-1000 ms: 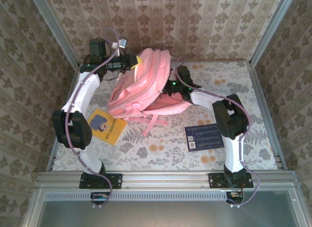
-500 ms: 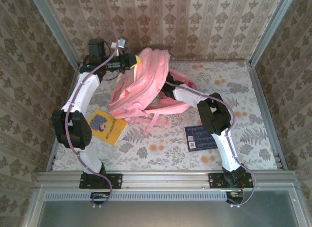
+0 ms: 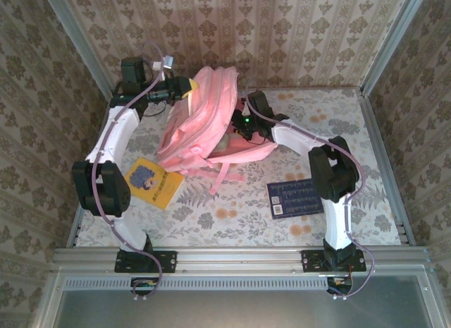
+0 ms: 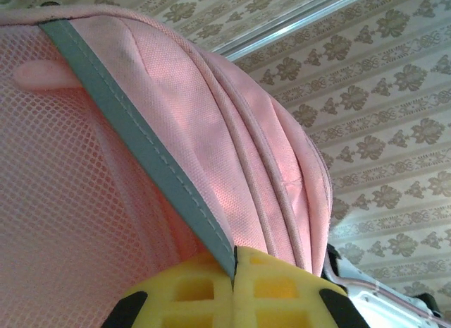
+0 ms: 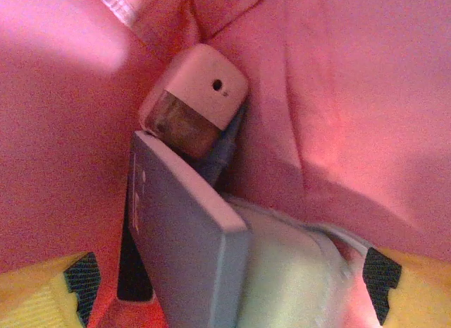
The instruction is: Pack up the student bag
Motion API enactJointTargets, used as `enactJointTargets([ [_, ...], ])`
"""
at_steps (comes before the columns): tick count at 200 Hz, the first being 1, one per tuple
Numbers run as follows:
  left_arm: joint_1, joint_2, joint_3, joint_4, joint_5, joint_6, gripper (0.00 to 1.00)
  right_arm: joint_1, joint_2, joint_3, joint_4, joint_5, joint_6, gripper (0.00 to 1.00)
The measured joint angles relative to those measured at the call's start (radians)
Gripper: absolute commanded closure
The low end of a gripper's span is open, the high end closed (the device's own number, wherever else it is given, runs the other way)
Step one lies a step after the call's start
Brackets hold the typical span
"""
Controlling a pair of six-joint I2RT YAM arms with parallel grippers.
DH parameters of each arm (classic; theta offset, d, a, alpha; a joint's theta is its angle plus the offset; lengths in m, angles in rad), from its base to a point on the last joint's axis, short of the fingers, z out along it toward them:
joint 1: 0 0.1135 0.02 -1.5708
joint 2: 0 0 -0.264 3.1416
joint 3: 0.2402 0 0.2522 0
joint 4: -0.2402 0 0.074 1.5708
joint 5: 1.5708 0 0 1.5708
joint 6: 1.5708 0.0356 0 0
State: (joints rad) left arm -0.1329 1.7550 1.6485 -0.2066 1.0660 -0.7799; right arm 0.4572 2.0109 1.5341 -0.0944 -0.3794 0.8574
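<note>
Soft, even, slightly hazy light fills the overhead view, and faint shadows lie beside the student bag [image 3: 201, 127]. The left wrist view is bright, its fabric weave crisp. The right wrist view glows saturated pink-red, washed out at upper left, softly focused.

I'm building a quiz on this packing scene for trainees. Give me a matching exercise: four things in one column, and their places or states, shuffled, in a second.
Things
1. left gripper
2. right gripper
3. yellow book
4. dark blue book

Places or states
A. lying on the table beside the right arm
B. shut on the edge of the student bag
C. open, inside the student bag
D. lying on the table beside the left arm

Pairs: 1-B, 2-C, 3-D, 4-A
</note>
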Motion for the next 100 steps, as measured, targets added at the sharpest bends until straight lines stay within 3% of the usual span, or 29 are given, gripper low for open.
enactJointTargets([
  [35,-0.012,0.0,0.013,-0.099,-0.07,0.074,1.0,-0.021,-0.202,-0.132,-0.043,0.051,-0.075,0.03],
  [50,-0.032,0.0,0.039,-0.151,-0.112,0.109,0.87,-0.031,-0.291,-0.175,-0.055,0.079,-0.1,0.03],
  [68,-0.064,0.003,0.064,-0.194,-0.16,0.139,0.64,-0.043,-0.394,-0.222,-0.092,0.143,-0.126,0.03],
  [100,-0.132,0.005,0.076,-0.229,-0.238,0.179,0.48,-0.057,-0.557,-0.326,-0.18,0.271,-0.158,0.03],
])
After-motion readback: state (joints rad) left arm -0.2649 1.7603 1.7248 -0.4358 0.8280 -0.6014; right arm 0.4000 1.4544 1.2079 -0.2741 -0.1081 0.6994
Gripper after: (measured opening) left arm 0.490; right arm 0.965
